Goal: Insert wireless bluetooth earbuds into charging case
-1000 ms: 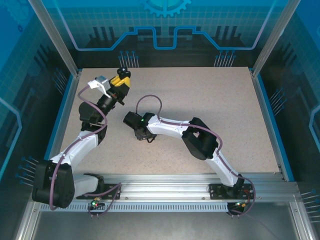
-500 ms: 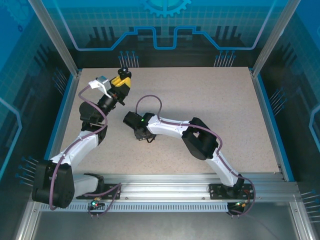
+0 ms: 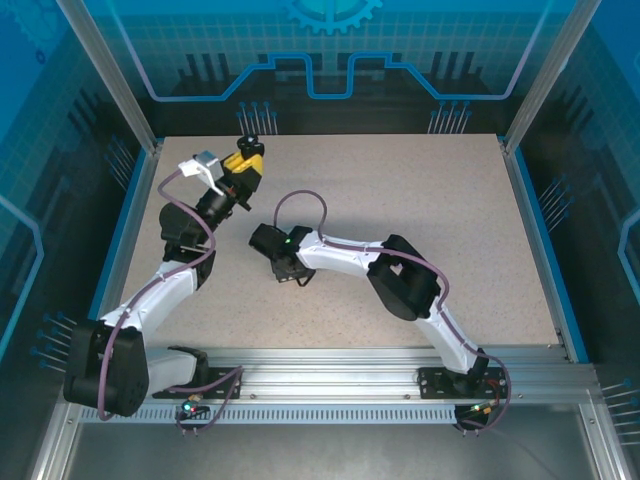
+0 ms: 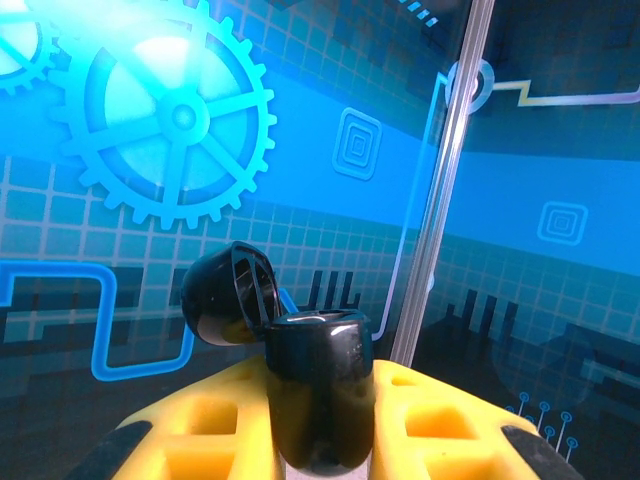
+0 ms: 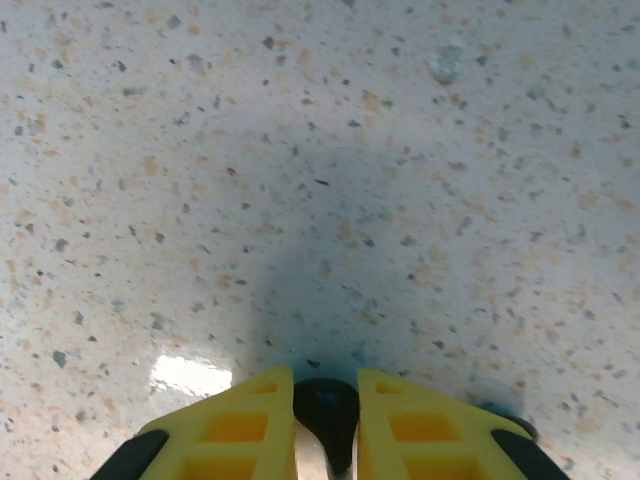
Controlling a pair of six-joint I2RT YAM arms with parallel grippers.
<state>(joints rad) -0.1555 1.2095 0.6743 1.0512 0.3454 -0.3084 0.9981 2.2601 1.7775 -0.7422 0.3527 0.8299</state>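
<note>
While clamping open-lidded charging case aloft in part-open left gripper as ready target, pinches black earbud at table level with near-closed right gripper, for insertion.

black case cut off below, black earbud half hidden
</note>
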